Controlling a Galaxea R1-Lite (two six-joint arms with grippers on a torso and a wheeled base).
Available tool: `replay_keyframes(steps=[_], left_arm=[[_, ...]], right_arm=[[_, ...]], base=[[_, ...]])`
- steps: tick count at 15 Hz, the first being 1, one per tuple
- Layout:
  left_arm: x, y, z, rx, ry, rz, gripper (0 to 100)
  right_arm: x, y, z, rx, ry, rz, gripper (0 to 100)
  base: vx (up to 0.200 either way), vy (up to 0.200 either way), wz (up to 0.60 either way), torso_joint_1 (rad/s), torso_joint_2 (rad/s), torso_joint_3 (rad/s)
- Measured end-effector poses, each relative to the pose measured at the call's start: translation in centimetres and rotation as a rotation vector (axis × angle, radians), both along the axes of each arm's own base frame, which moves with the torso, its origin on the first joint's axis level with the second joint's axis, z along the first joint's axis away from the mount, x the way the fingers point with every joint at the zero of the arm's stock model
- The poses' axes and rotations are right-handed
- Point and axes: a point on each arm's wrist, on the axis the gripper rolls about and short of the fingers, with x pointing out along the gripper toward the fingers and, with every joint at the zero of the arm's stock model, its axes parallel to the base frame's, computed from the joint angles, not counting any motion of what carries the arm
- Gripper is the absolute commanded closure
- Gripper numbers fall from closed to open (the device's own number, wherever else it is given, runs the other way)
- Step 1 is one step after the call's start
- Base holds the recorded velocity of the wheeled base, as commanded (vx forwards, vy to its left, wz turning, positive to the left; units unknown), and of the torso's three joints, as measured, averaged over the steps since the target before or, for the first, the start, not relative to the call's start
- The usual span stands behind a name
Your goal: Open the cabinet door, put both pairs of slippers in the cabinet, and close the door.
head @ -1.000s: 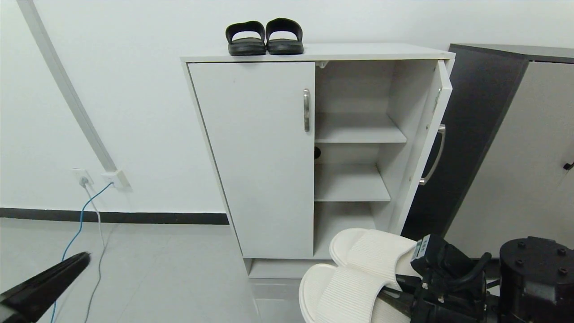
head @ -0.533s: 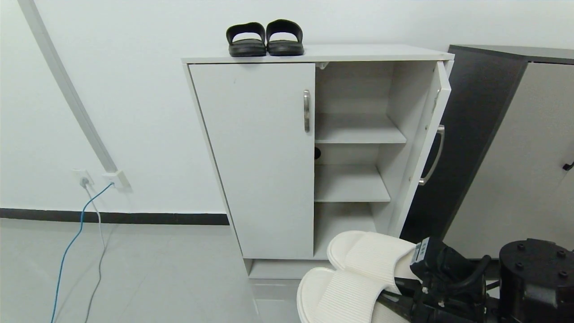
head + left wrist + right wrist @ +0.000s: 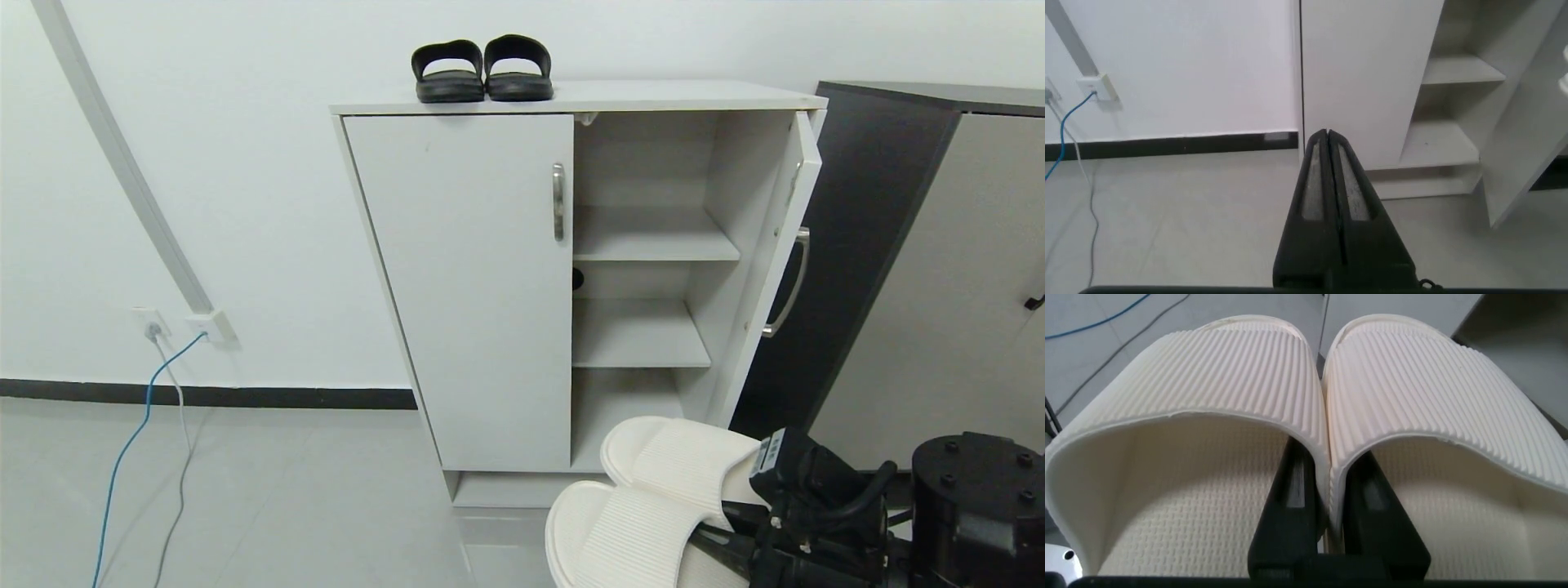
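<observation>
The left gripper, clenched empty, has been drawn back from 8 o'clock. The white slippers, clamped by the right gripper, are kept at 5 o'clock before the open cabinet door, so shelving is judged next.

In the centre of the frame, closest to the camera, the left end effector points away from the lens; its two black fingers are pressed flat together with no gap between them. Under it lies the grey tiled floor. Beyond the tip stands the white cabinet, with its closed door beside an open compartment with two shelves. The open door stands out toward the camera. Along the white wall runs a dark skirting strip, and at the frame's far edge is a socket with a blue cable.
</observation>
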Motion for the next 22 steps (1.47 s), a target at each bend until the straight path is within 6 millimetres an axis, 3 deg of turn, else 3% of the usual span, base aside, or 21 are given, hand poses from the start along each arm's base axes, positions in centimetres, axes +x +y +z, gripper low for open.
replay_keyframes(steps=[8, 12, 15, 22], left_arm=[[0.0, 0.0, 0.0, -0.007, -0.004, 0.0, 100], [0.0, 0.0, 0.0, -0.007, -0.004, 0.0, 100], [0.0, 0.0, 0.0, -0.006, -0.004, 0.0, 100], [0.0, 0.0, 0.0, -0.007, -0.003, 0.0, 100]], right_arm=[[0.0, 0.0, -0.1, -0.002, 0.001, 0.003, 100], [0.1, 0.2, -0.1, -0.003, 0.002, -0.003, 100], [1.1, 1.0, 0.4, 0.017, -0.006, -0.106, 100], [6.3, 7.8, 0.6, 0.173, 0.011, -0.483, 100]], base=[[-0.175, 0.0, 0.0, 0.005, 0.0, 0.001], [0.0, 0.0, 0.0, 0.0, 0.0, 0.0], [0.0, 0.0, 0.0, 0.0, 0.0, 0.0], [0.0, 0.0, 0.0, 0.0, 0.0, 0.0]])
